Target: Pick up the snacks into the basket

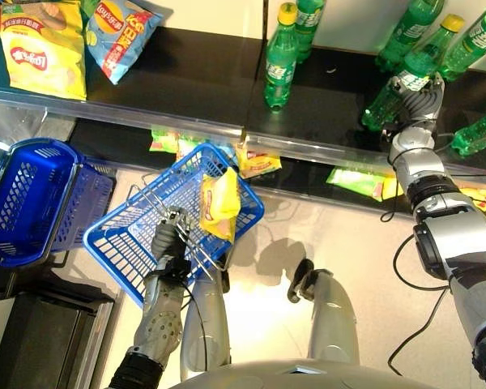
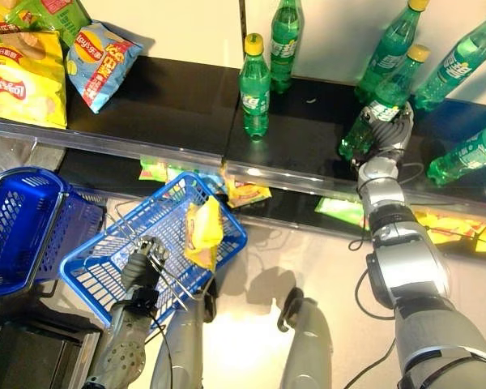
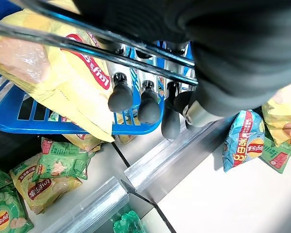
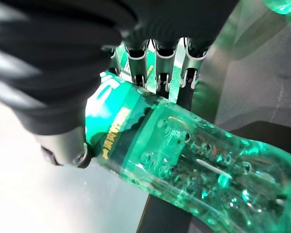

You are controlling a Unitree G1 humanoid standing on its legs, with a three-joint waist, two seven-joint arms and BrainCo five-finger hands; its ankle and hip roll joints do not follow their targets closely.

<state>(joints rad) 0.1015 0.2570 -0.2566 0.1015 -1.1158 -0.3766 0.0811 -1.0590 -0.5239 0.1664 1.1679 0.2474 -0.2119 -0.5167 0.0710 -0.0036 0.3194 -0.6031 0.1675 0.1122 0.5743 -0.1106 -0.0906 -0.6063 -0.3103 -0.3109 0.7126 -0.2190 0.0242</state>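
The left hand (image 1: 168, 235) is curled around the wire handles of the light blue basket (image 1: 134, 243), which holds a yellow snack bag (image 1: 219, 203) against its right wall. The right hand (image 2: 386, 130) grasps a green bottle (image 2: 371, 113) on the far black shelf (image 2: 178, 105). More snack bags (image 1: 40, 53) lie at the shelf's far left, and a darker blue basket (image 1: 24, 194) sits left of the held one.

A chip bag (image 1: 219, 204) lies in the basket (image 1: 130, 235); the shelf (image 1: 194, 81) stands behind the basket, bottles (image 1: 280, 57) on it.
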